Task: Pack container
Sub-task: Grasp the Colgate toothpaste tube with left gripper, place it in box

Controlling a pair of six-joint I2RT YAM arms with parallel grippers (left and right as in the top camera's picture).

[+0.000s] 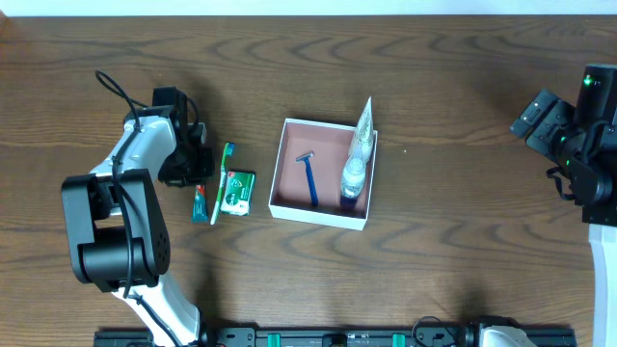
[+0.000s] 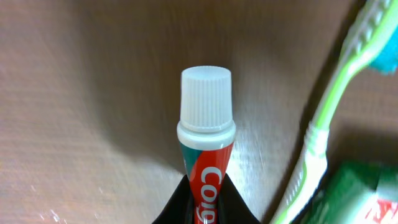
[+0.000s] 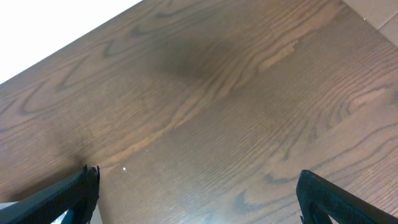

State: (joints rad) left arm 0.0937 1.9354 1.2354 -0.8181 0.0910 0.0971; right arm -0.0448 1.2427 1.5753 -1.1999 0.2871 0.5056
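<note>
The toothpaste [image 2: 205, 155] is sitting pinched in the left gripper [image 2: 204, 211], near the left edge of the table [image 1: 434, 58]. A toothbrush [image 2: 323, 124] is lying beside it. The container [image 1: 318, 214] is sitting mid-table. The right gripper [image 3: 198, 180] is hanging wide open by the right edge.

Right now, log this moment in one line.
left pincer: shut on toothpaste | right pincer: open | box: holds razor, bottle | outside box: toothbrush, green pack

table [image 1: 434, 77]: dark brown wood grain | near edge: black rail [image 1: 337, 337] | light: soft, even, faint shadows
</note>
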